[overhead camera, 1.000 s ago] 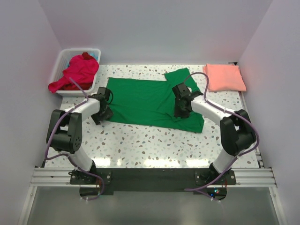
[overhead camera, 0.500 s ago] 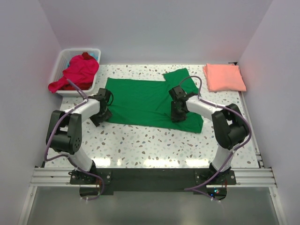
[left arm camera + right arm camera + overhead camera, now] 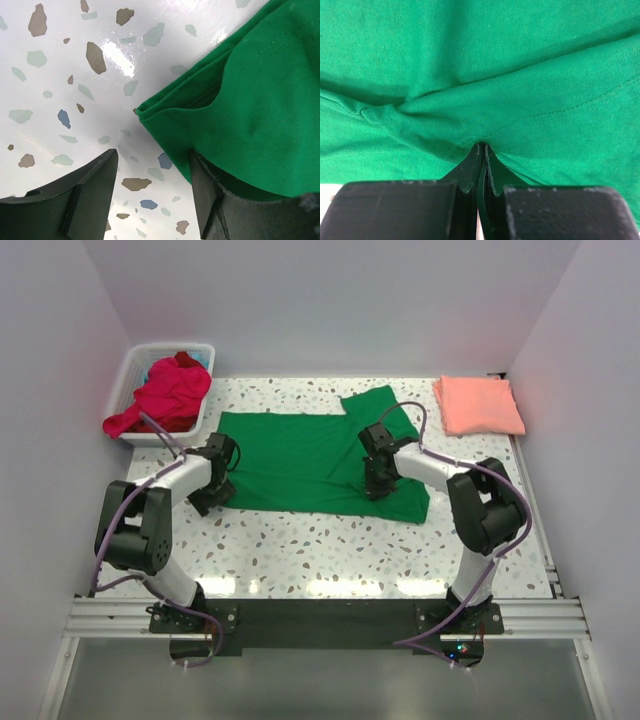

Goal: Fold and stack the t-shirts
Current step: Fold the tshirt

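Note:
A bright green t-shirt point(image 3: 300, 452) lies spread across the middle of the table. My right gripper point(image 3: 374, 483) is shut on a fold of this green shirt point(image 3: 480, 100) near its right middle, cloth pinched between the fingers. My left gripper point(image 3: 213, 495) is open at the shirt's near left corner point(image 3: 165, 125); the right finger point(image 3: 210, 200) lies over the cloth edge, the left finger point(image 3: 85, 195) over bare table. A folded salmon-pink t-shirt point(image 3: 477, 405) lies at the back right. Red/magenta t-shirts point(image 3: 165, 395) are heaped in the basket.
A white plastic basket point(image 3: 137, 362) stands at the back left corner, next to the left wall. The speckled table point(image 3: 330, 540) has white walls on three sides. The arm bases are bolted at the near edge.
The green shirt has shifted leftward and slightly to the front; the shirt's left edge and sleeve have shifted left. My left gripper has stayed by the near left corner.

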Tool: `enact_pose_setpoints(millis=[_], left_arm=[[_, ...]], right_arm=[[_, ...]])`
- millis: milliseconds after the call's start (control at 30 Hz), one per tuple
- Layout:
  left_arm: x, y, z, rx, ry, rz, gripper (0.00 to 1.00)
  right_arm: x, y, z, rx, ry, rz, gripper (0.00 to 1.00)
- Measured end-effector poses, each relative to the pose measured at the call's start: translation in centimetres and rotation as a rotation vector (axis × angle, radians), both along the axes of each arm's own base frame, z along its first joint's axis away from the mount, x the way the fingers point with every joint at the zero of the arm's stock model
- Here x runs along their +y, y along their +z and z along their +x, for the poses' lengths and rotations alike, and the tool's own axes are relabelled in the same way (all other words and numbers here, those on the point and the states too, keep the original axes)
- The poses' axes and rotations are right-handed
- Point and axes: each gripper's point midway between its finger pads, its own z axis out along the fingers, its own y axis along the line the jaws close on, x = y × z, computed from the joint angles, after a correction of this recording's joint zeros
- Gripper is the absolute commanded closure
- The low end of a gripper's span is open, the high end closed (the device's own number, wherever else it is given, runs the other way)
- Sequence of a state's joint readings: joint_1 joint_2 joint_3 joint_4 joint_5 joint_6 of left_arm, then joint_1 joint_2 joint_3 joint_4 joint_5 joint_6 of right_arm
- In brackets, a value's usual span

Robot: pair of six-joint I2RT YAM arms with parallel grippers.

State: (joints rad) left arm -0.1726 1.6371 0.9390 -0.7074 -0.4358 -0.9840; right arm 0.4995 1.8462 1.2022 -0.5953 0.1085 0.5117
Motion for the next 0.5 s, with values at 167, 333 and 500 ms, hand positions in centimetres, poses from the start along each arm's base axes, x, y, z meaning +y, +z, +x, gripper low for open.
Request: enact_pose_setpoints(millis=[167,333,500], left_arm=[[0.1,0.1,-0.6,0.014,-0.006,0.003,0.37],[0.3,0.3,-1.4,0.035,-0.015,0.010,0.37],[0.5,0.6,-1.8,0.047,-0.022,0.019,0.37]], right_arm=[[0.3,0.1,0.5,-0.010,0.000,0.005,1.00],[0.9,1.0,1.5,-0.039,0.006,0.015,1.00],[1.7,2.8,3.2,-0.094,0.016,0.032,0.83]])
